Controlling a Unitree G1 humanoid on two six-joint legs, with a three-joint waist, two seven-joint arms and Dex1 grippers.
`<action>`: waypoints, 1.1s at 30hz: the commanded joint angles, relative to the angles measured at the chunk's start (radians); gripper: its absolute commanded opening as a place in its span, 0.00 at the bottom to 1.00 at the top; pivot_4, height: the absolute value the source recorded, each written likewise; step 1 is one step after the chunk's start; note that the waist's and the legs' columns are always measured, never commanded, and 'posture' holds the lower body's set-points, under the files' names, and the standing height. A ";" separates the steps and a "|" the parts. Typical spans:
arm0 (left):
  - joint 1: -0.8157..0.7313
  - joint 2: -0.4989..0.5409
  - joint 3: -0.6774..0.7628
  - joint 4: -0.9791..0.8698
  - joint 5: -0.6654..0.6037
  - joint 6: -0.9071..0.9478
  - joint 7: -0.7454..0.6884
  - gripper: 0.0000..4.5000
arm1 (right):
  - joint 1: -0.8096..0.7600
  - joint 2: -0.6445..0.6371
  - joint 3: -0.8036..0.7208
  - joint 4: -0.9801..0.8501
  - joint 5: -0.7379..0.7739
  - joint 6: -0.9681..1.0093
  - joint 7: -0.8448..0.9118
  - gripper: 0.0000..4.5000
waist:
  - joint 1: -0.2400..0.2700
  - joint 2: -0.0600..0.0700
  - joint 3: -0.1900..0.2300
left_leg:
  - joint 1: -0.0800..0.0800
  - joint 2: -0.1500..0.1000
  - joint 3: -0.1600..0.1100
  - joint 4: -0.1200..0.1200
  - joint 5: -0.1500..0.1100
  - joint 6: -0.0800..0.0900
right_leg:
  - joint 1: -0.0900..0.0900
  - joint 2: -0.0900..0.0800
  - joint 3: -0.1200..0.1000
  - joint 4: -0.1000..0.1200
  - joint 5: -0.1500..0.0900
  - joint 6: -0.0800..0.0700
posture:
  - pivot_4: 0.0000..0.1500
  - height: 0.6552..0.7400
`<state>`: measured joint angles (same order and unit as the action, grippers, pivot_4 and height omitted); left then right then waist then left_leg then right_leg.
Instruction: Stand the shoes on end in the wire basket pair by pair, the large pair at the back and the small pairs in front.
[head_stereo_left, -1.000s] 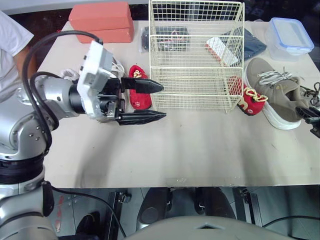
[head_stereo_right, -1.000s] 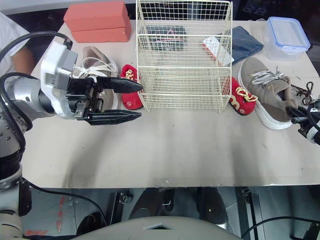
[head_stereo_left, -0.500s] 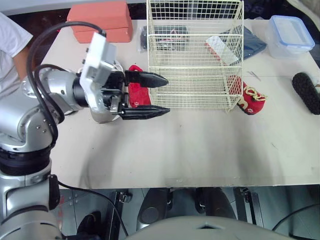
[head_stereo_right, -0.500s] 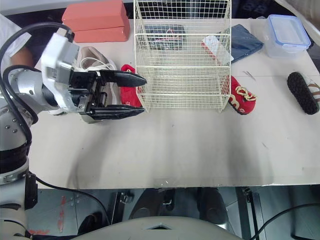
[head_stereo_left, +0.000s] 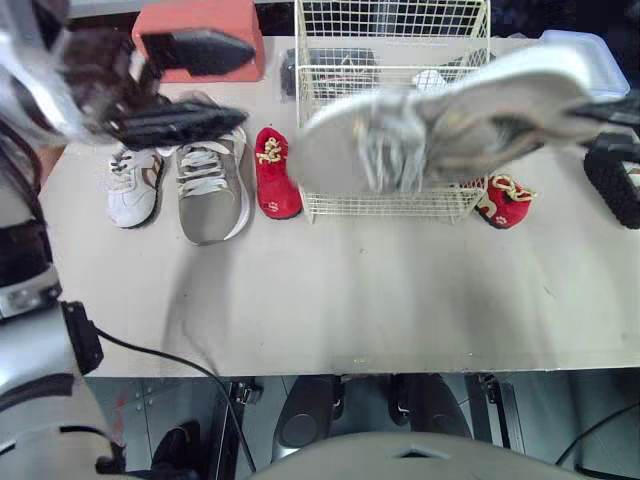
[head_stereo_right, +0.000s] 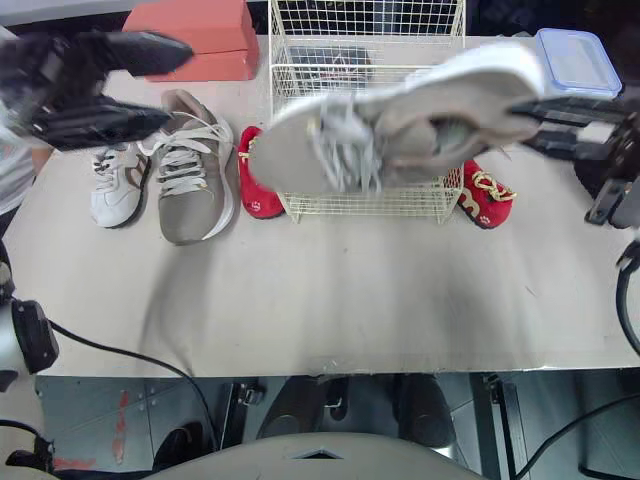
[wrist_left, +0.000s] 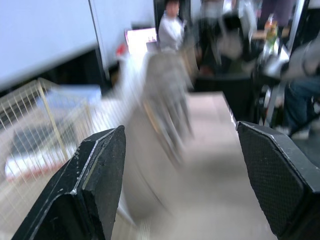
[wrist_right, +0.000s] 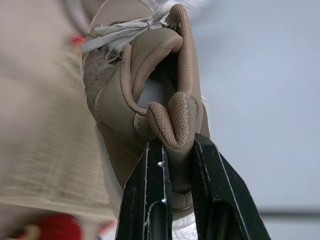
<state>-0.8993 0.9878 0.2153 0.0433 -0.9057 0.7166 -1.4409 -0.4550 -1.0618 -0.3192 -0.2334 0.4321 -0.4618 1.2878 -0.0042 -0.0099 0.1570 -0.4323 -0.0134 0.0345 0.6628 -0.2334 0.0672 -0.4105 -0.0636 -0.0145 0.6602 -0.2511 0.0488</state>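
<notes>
The right end effector (wrist_right: 178, 155) is pressed onto the padded heel collar of the raised tan sneaker (head_stereo_right: 420, 115), one black finger on either side of the heel, both outside the opening. That shoe hangs in the air, lying roughly level. Its toe points toward the robot's left, its white sole edge is uppermost and its grey laces dangle. From the head views it crosses the front of the wire basket (head_stereo_left: 390, 30). It is smeared by motion, so I cannot tell whether it is over the basket or in front of it.

The left end effector (head_stereo_left: 240, 80) is raised over the far left of the desk (head_stereo_left: 350, 290), its two fingers spread wide and gripping nothing.

A row of shoes stands on the desk to the left of the basket, toes toward the robot. From the robot's left they are a small white sneaker (head_stereo_left: 130, 188), the other tan sneaker (head_stereo_left: 208, 190) and a small red shoe (head_stereo_left: 274, 180) just beside the basket's front corner. A second red shoe (head_stereo_left: 508, 203) lies at the basket's right front corner. A dark-soled shoe (head_stereo_left: 612, 185) lies near it, further right. A coral box (head_stereo_right: 215, 25) sits at the back left, and a clear container with a blue lid (head_stereo_right: 572, 55) sits at the back right.
</notes>
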 joint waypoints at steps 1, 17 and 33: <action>0.005 0.031 -0.058 -0.036 0.060 -0.008 -0.033 0.86 | -0.065 -0.017 0.017 -0.021 0.040 -0.077 0.036 0.01 | -0.003 0.000 0.000 | 0.000 0.000 0.000 0.000 0.000 0.000 | 0.000 0.000 0.000 0.000 0.000 0.000 | 1.00 1.00; -0.058 -0.141 -0.392 -0.093 0.261 0.097 0.028 0.86 | -0.324 0.053 0.257 0.018 -0.066 -0.284 0.059 0.01 | -0.004 -0.002 0.003 | -0.001 0.000 0.000 0.004 0.000 0.000 | 0.000 0.000 0.000 0.001 0.000 0.000 | 1.00 1.00; -0.063 -0.198 -0.412 -0.117 0.245 0.165 -0.004 0.36 | -0.327 0.057 0.224 0.010 -0.087 -0.343 -0.023 0.00 | -0.005 -0.002 0.003 | -0.001 0.000 0.000 0.004 0.000 0.000 | 0.000 -0.004 0.000 0.002 0.000 0.000 | 1.00 1.00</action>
<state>-0.9432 0.7945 -0.2062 -0.0347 -0.6503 0.8742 -1.4377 -0.7538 -1.0087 -0.0348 -0.1987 0.3263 -0.7952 1.3302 -0.0095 -0.0123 0.1604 -0.4335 -0.0129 0.0342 0.6665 -0.2334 0.0671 -0.4108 -0.0675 -0.0144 0.6622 -0.2511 0.0488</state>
